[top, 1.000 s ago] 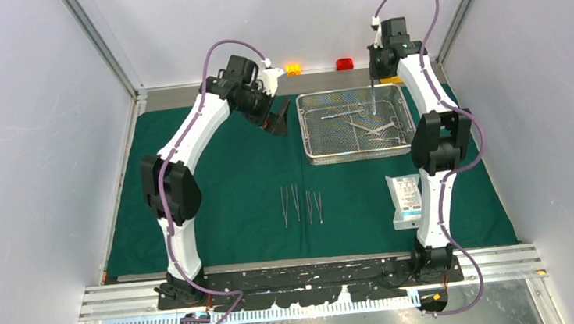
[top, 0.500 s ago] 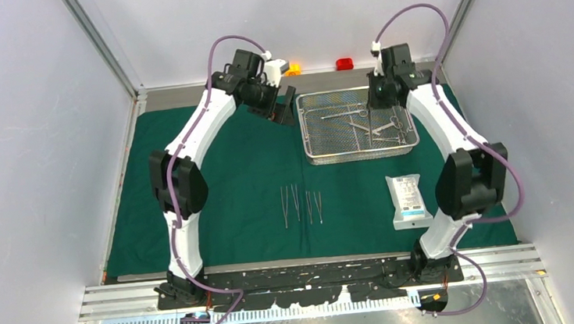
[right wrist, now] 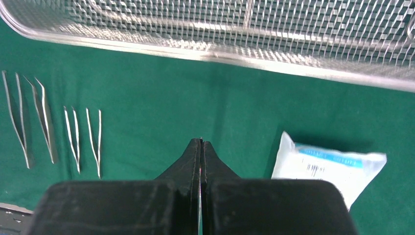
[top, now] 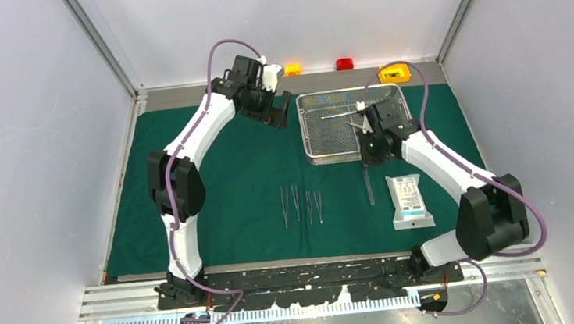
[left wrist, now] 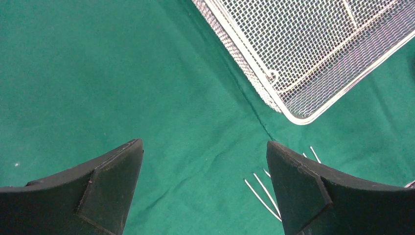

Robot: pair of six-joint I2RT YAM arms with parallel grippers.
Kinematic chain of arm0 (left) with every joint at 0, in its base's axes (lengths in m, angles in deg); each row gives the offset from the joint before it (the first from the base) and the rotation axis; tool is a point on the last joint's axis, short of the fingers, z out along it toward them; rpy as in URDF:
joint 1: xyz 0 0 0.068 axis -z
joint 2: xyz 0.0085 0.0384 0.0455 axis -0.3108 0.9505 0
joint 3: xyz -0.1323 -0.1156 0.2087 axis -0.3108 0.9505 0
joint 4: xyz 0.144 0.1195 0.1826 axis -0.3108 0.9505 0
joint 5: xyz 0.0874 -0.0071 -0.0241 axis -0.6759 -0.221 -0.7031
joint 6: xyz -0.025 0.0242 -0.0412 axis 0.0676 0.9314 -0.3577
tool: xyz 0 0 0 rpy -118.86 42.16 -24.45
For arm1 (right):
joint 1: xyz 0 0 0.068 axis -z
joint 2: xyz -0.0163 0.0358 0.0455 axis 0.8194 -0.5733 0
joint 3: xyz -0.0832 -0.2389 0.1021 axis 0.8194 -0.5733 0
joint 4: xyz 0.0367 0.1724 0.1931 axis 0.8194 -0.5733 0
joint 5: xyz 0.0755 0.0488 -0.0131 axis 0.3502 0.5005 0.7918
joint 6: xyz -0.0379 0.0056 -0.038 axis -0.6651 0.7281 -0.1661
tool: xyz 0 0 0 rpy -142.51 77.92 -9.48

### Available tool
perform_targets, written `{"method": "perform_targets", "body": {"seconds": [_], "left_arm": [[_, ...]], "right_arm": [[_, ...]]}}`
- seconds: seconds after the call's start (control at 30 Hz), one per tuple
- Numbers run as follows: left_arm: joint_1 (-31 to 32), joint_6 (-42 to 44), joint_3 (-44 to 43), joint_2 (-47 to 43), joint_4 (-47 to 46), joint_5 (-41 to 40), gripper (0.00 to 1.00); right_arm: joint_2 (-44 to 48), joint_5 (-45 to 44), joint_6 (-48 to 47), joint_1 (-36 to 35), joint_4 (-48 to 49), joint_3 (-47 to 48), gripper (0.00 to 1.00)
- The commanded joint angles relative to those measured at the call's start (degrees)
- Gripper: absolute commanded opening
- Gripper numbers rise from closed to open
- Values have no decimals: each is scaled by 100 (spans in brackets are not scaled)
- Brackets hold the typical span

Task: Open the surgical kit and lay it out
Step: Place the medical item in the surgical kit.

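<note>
The dark green drape [top: 222, 175] covers the table. At its back right stands the steel mesh tray [top: 303, 133] with silver forceps [top: 341, 114] inside. Several tweezers [top: 302, 204] lie in a row on the cloth, also in the right wrist view [right wrist: 46, 122]. The flat white pouch [top: 409, 199] lies to their right. My right gripper [top: 365, 168] is just in front of the tray, shut on a slim silver instrument [top: 369, 190] that points toward the near edge. My left gripper [top: 278, 116] is open over bare cloth by the tray's left side, its fingers [left wrist: 107, 181] wide apart.
A yellow box [top: 394, 73], an orange block [top: 292, 69] and a red block [top: 345, 64] sit on the grey strip behind the drape. Grey walls close in both sides. The tray's near rim [right wrist: 220, 55] is close ahead of my right gripper.
My right arm has swung from above the tray toward the near side, carrying the slim instrument down over the cloth between tweezers and pouch. My left gripper shifted slightly toward the back.
</note>
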Motion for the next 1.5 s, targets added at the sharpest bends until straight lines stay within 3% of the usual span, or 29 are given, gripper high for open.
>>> {"method": "perform_targets", "body": {"seconds": [0.0, 0.33, 0.83, 1.47], "left_arm": [[-16, -36, 153, -460, -127, -259, 100], [-25, -143, 250, -505, 31, -482, 100], [-25, -36, 1506, -1979, -420, -721, 100], [-25, -238, 1401, -2109, -431, -334, 100]], "right_arm": [[639, -65, 405, 26, 419, -511, 0], [495, 77, 659, 23, 815, -1097, 0], [-338, -145, 638, 26, 972, -983, 1], [-304, -435, 536, 23, 1051, -1043, 0]]}}
